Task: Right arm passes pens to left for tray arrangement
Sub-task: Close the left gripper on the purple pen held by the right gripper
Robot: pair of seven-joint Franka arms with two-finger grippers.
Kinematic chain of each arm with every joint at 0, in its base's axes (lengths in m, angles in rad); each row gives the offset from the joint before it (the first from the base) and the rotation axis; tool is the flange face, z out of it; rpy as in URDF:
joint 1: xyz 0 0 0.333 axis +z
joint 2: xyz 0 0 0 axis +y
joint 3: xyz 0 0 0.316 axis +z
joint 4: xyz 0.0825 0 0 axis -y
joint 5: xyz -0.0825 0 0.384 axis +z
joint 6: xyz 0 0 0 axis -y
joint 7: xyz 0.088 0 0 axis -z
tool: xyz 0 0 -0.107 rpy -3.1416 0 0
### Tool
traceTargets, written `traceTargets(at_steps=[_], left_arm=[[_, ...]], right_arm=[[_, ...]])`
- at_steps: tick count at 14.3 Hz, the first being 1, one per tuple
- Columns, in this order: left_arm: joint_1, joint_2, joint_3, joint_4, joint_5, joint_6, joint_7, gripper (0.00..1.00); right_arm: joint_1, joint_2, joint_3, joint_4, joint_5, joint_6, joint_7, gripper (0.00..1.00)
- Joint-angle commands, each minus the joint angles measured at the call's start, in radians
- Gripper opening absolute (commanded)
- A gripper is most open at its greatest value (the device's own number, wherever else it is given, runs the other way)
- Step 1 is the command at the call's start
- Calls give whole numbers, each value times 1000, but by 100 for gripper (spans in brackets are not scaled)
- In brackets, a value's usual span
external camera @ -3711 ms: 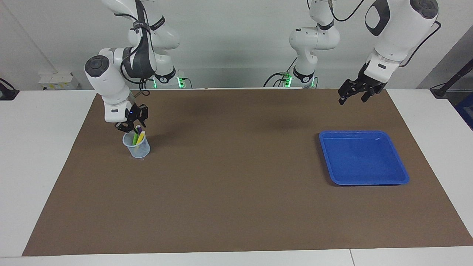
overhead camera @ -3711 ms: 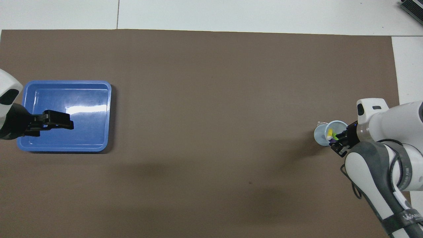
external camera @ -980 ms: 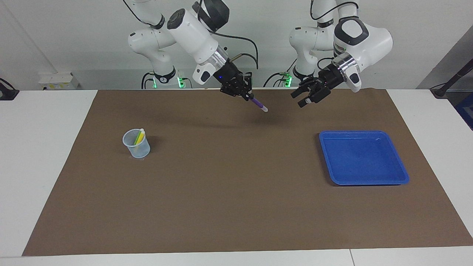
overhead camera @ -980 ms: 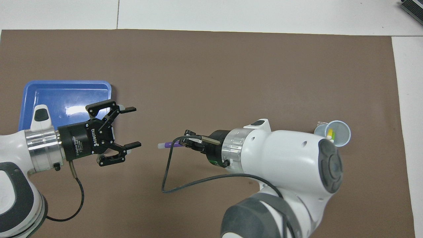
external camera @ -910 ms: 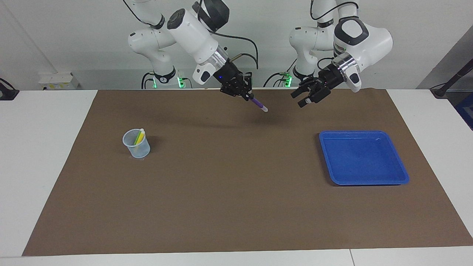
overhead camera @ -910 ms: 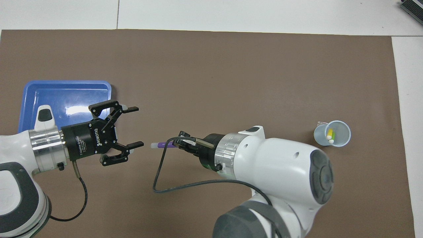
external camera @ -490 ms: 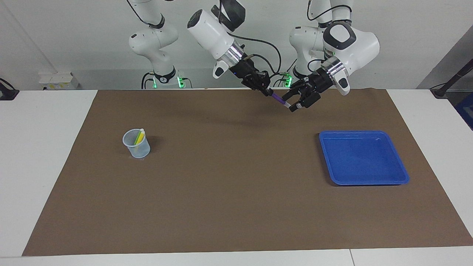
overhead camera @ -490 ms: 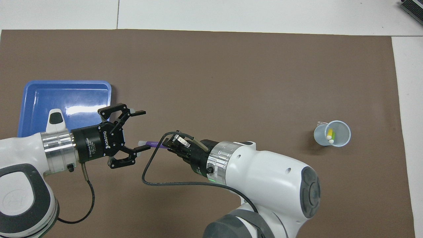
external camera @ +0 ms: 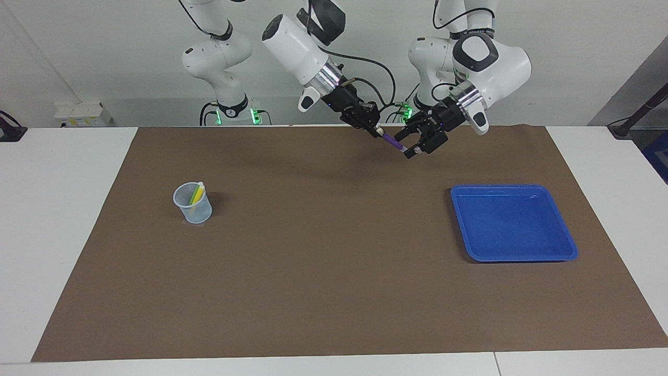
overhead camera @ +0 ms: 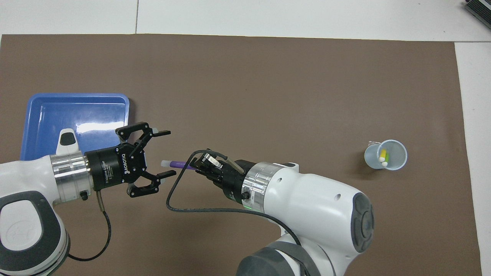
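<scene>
This looks like a robot lab, a room for testing robots. Two big white robot arms (external camera: pixel 292 36) stand at the back of a long white table (external camera: pixel 62 209), against a plain white wall (external camera: pixel 94 52). Little green lights (external camera: pixel 254 114) glow at their bases, and black cables (external camera: pixel 365 62) hang from them. A flat brown mat (external camera: pixel 313 261) covers most of the table. Only a few small things sit on it: a blue tray (external camera: pixel 566 245) and a clear cup (external camera: pixel 193 209) with pens (external camera: pixel 195 194). It is tidy and bare, not like a home.
</scene>
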Motion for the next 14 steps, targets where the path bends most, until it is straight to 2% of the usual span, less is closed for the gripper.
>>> traceTargets(at_steps=[1, 4, 10, 14], left_arm=[[-18, -38, -40, -46, -12, 46, -45, 100], [-2, -38, -40, -41, -12, 37, -47, 94], [64, -48, -35, -29, 35, -61, -39, 94], [66, -48, -35, -31, 37, -61, -39, 82]], right_arm=[[-5, 0, 7, -1, 28, 18, -1, 0], [-6, 1, 7, -1, 28, 18, -1, 0], [-6, 3, 7, 4, 28, 18, -3, 0], [-6, 3, 7, 2, 28, 18, -3, 0]])
